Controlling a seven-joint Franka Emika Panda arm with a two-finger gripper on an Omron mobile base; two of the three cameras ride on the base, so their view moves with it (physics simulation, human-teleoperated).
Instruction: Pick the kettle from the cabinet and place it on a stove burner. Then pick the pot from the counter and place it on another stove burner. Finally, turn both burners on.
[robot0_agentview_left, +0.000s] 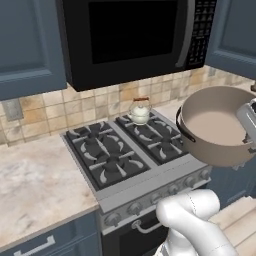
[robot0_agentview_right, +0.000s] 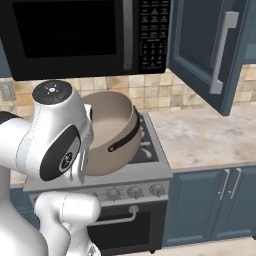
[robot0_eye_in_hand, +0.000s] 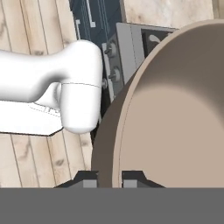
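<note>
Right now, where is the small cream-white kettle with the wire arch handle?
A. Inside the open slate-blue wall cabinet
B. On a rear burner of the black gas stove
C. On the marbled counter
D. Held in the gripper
B: the small cream-white kettle stands on a rear grate of the black gas stove, while the gripper holds the wide taupe-grey pot by its rim.

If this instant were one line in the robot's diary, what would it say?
kettle: on back stove burner | pot: tilted, lifted above the stove front right | gripper: jaws shut on pot rim | cabinet: door open
</note>
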